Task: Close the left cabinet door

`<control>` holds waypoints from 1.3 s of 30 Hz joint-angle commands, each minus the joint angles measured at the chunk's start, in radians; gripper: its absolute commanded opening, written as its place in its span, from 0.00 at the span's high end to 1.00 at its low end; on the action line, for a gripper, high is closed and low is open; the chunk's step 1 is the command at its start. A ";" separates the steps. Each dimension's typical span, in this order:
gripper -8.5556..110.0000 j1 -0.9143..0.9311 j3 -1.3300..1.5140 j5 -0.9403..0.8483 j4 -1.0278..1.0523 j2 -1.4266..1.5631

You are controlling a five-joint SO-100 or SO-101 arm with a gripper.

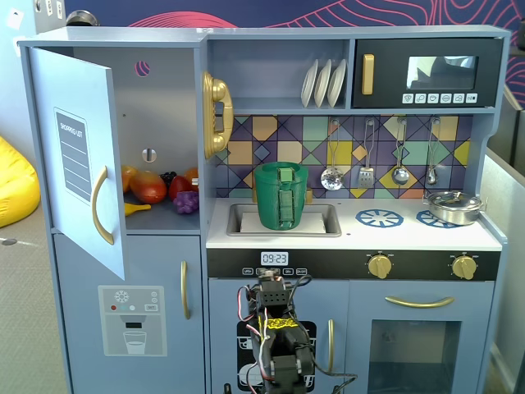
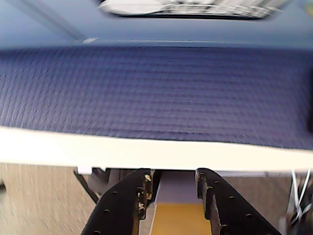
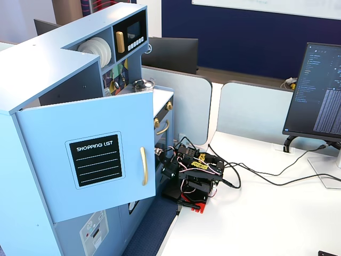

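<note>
Light-blue left cabinet door (image 1: 78,156) stands wide open at the frame's left; the tool (image 2: 172,183), fingers parted and empty, sits folded low at centre bottom, well apart; I'd reach behind the panel's free edge by the gold handle (image 1: 100,205), then push steadily.

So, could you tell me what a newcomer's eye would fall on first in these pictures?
Most striking is the left cabinet door, swung wide open at the toy kitchen's upper left, its black shopping-list label and gold handle facing out. Behind it, colourful toy fruit lies on the shelf. In a fixed view, a green basket stands in the sink, and the arm sits folded low in front, its hand open.
</note>
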 commanded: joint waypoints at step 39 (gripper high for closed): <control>0.93 -1.447 -0.762 -0.321 -1.333 -0.994</control>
